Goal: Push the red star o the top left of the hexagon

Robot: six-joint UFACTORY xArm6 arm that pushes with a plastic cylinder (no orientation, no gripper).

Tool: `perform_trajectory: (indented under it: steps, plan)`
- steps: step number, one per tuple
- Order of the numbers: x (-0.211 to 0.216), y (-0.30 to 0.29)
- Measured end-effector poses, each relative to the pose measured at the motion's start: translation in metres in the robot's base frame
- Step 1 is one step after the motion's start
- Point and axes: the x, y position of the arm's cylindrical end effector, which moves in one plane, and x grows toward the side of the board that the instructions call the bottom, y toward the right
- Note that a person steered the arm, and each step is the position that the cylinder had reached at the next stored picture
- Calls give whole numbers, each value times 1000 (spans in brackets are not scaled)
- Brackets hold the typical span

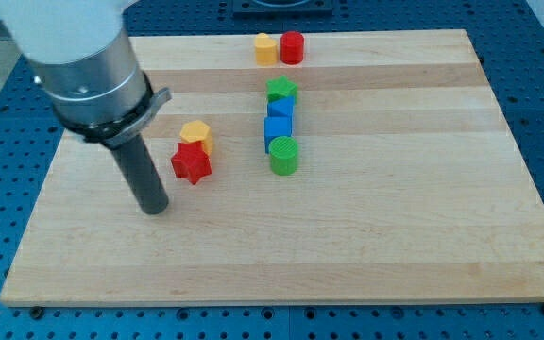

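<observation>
My tip [155, 210], a bare rod with no claw to open or close, rests lower-left of the red star [191, 163], which touches the yellow hexagon [196, 135], probably for an upward push.

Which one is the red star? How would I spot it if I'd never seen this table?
Start at the wooden board, left of its middle, just right of my tip. The red star touches a yellow block above it. The only other red block is round and sits at the top edge.
</observation>
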Motion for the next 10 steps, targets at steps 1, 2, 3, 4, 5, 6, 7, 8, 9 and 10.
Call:
perform_trajectory:
  steps: [1, 2, 3, 4, 5, 6, 7, 8, 9, 10]
  plan:
    - [-30, 6]
    - [-64, 6]
    - [-51, 6]
    - [-29, 19]
    - [-53, 32]
    - [-101, 18]
    - [-110, 9]
    - [-108, 9]
    - [-98, 21]
    - [-98, 30]
